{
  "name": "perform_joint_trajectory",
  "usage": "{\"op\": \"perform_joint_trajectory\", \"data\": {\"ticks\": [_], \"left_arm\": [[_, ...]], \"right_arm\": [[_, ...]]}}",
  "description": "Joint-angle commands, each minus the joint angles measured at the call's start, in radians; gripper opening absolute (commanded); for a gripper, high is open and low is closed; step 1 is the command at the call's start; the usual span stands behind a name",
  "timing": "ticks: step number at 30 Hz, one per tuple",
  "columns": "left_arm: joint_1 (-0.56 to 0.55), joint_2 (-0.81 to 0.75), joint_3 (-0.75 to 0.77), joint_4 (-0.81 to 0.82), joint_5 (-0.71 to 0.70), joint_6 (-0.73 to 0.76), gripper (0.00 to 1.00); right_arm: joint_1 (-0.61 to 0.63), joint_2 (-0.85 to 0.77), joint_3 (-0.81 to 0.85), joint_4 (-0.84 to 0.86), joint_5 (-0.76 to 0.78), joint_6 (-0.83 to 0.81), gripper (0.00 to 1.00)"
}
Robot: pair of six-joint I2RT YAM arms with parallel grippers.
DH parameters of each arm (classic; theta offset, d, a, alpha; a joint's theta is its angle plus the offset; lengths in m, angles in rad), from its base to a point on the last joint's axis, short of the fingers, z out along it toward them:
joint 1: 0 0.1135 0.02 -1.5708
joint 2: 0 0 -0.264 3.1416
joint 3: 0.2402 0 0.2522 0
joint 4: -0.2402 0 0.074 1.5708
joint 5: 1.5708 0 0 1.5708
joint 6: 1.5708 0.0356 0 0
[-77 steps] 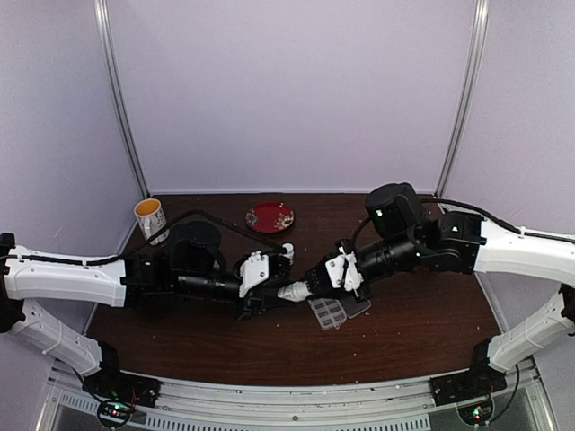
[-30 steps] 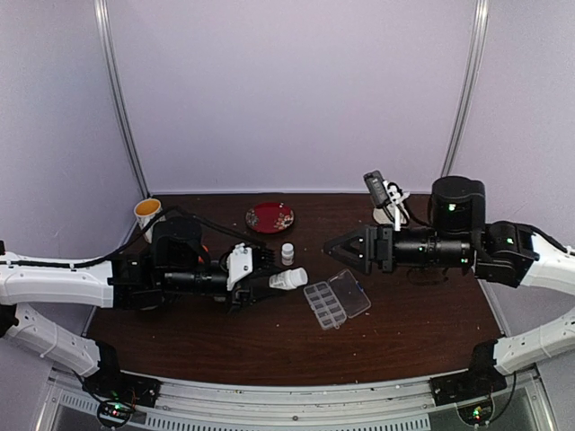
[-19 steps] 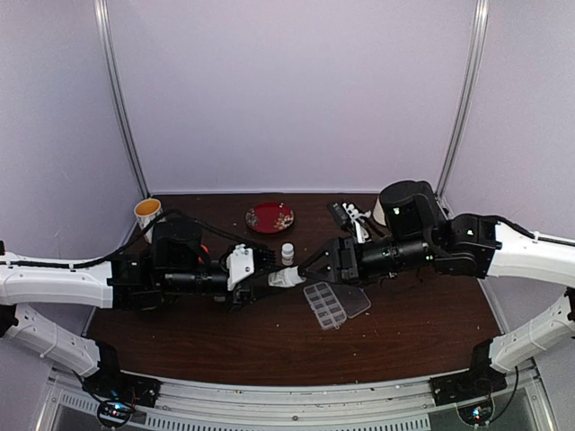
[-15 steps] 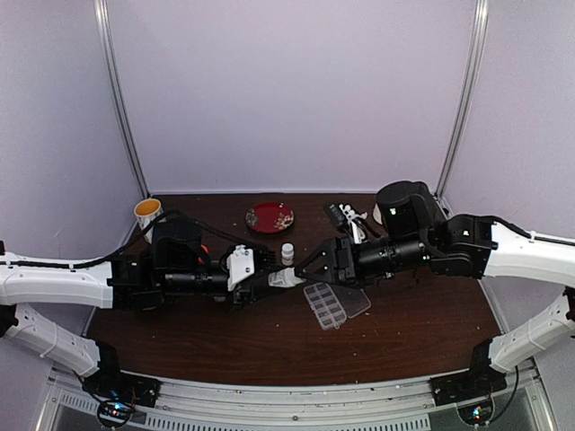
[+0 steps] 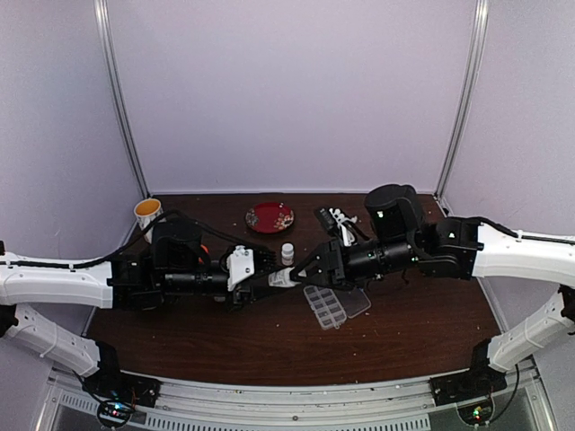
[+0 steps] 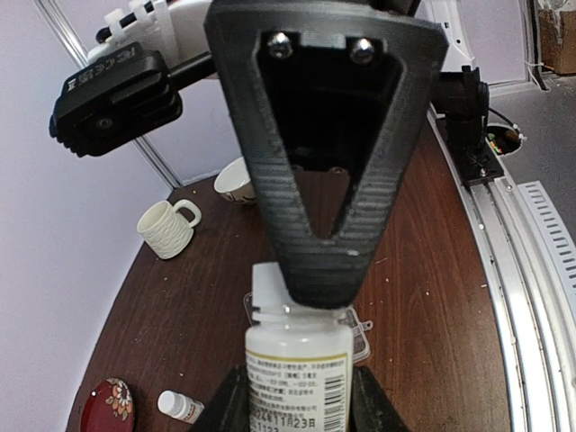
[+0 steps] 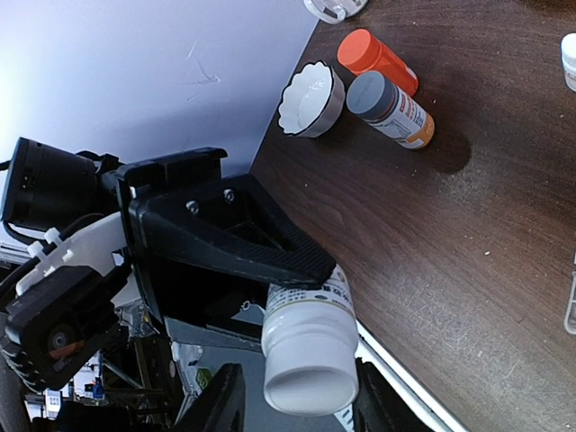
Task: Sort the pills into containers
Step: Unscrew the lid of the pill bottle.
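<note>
My left gripper is shut on a white pill bottle, held on its side above the table; it also shows in the left wrist view. My right gripper is open, its fingers standing on either side of the bottle's white cap with gaps. The clear organizer box lies open on the table just right of the bottle, its lid folded out. No pills show; the bottle is capped and opaque.
A small white bottle stands behind the held one. A red plate and a cup sit at the back. An orange-capped bottle, a grey-capped bottle and a white fluted bowl lie far left.
My right arm has swung in from the right and its open gripper has come over the bottle's cap. My left gripper has held the bottle still.
</note>
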Motion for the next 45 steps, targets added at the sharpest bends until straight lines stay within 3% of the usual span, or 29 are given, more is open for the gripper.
{"op": "perform_joint_trajectory", "data": {"ticks": [1, 6, 12, 14, 16, 18, 23, 30, 37, 39, 41, 43, 45], "left_arm": [[-0.005, -0.003, -0.001, 0.036, -0.003, 0.013, 0.05], [-0.006, -0.005, -0.008, 0.043, 0.012, 0.010, 0.05], [-0.005, -0.008, -0.022, 0.062, 0.032, -0.008, 0.05], [-0.006, -0.011, -0.021, 0.062, 0.037, -0.013, 0.05], [-0.006, -0.013, -0.022, 0.065, 0.038, -0.018, 0.05], [-0.005, -0.016, -0.028, 0.072, 0.040, -0.025, 0.04], [-0.005, -0.017, -0.042, 0.091, 0.038, -0.060, 0.04], [0.022, -0.032, -0.081, 0.105, 0.082, -0.114, 0.05], [0.051, -0.059, -0.109, 0.086, 0.126, -0.129, 0.04], [0.051, -0.076, -0.120, 0.096, 0.105, -0.127, 0.04], [0.051, -0.095, -0.139, 0.120, 0.093, -0.126, 0.04], [0.051, -0.113, -0.158, 0.144, 0.073, -0.125, 0.04], [0.051, -0.127, -0.180, 0.166, 0.041, -0.137, 0.04]], "right_arm": [[-0.002, 0.004, 0.013, 0.028, 0.003, -0.018, 0.33], [0.002, 0.019, 0.025, 0.072, 0.011, -0.256, 0.13], [0.011, -0.002, 0.028, 0.072, -0.084, -1.019, 0.14], [0.011, -0.020, -0.015, 0.094, -0.131, -1.308, 0.09], [0.011, -0.042, -0.054, 0.076, -0.200, -1.665, 0.00], [0.011, -0.060, -0.102, 0.084, -0.217, -2.043, 0.00], [0.011, -0.046, -0.107, 0.106, -0.079, -2.417, 0.00], [0.009, -0.126, -0.186, 0.266, -0.001, -2.489, 0.00], [0.006, -0.192, -0.215, 0.281, 0.018, -2.385, 0.00], [0.008, -0.203, -0.214, 0.256, 0.028, -2.154, 0.00], [0.008, -0.222, -0.217, 0.297, 0.092, -1.771, 0.00], [0.008, -0.232, -0.207, 0.294, 0.252, -1.412, 0.00], [0.009, -0.223, -0.173, 0.158, 0.462, -1.158, 0.00]]}}
